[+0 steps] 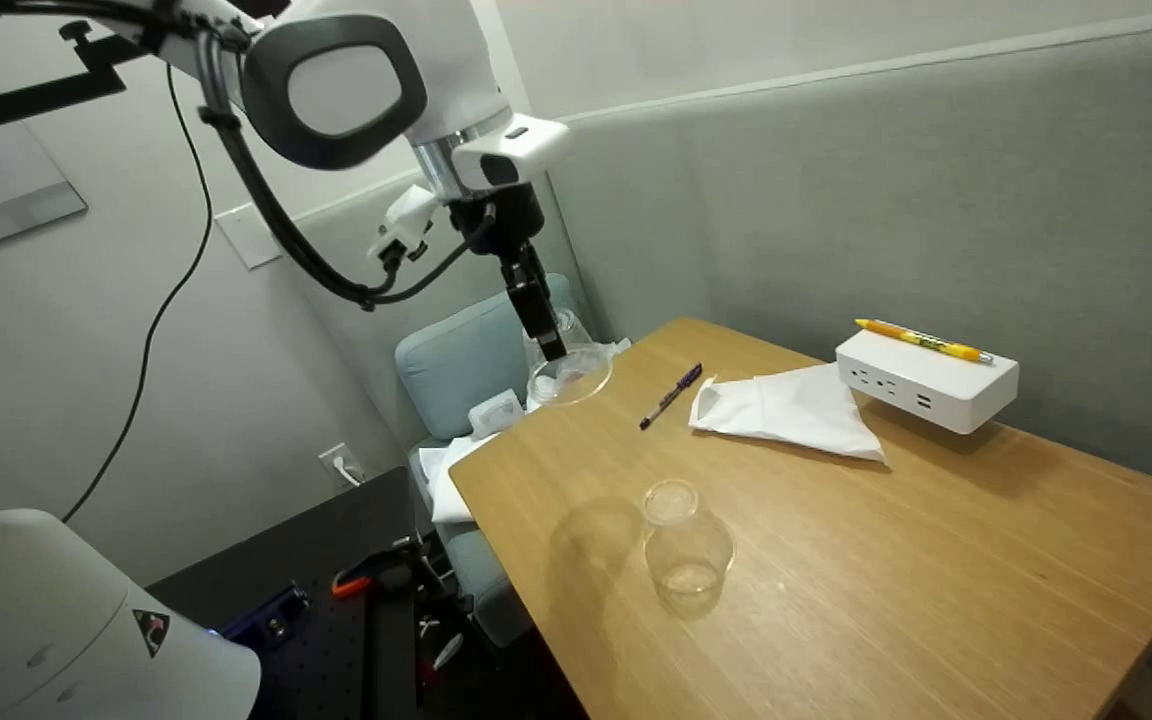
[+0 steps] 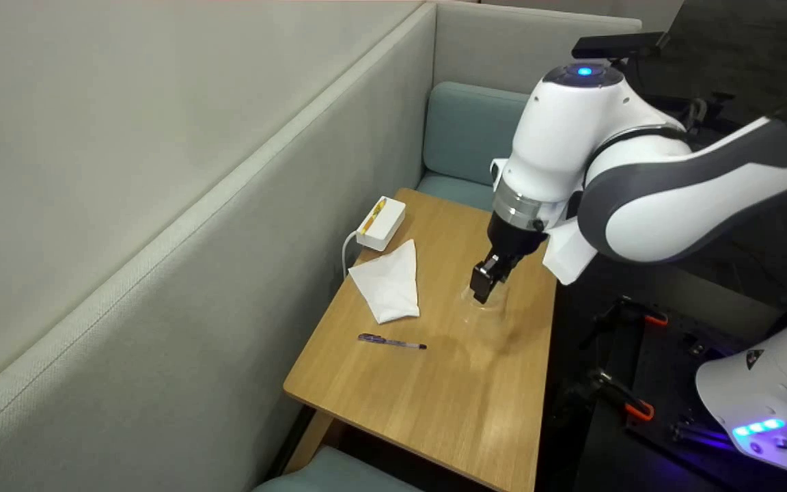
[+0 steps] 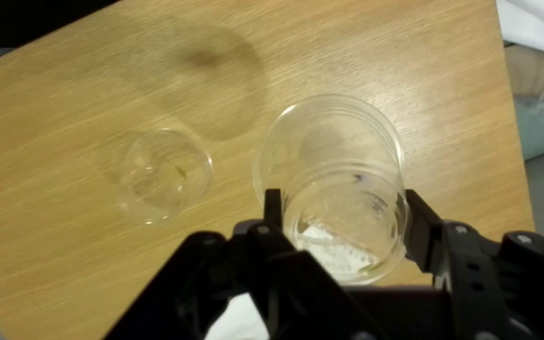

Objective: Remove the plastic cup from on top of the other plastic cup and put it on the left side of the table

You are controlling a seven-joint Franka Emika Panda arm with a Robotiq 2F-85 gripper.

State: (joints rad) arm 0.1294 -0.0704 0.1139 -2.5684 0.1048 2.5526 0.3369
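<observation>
- The gripper (image 3: 345, 210) holds the plastic cup (image 3: 333, 189) pinched from both sides near its narrow base, probably to leave the wide mouth free for setting down.
- That cup hangs mouth down above the bench (image 1: 936, 540); lowered that way up, it should come to stand on its broad rim.
- The other plastic cup (image 1: 688, 543) stands alone on the bench, seemingly mouth down too, with nothing on top, so the unstacking looks done and only the placing is left.
- The held cup is nearer than its twin to the end by the pale blue chair (image 1: 451, 365); if left means the robot's own, that is likely the fitting end, though the task does not say whose left.
- The pen (image 1: 672, 396) and the white sheet (image 1: 794, 412) lie farther towards the partition (image 1: 866, 210), so a spot short of both should spare the cup a tilted landing.
- Thin-looking walls may give if squeezed hard; a light grip seems wise.
</observation>
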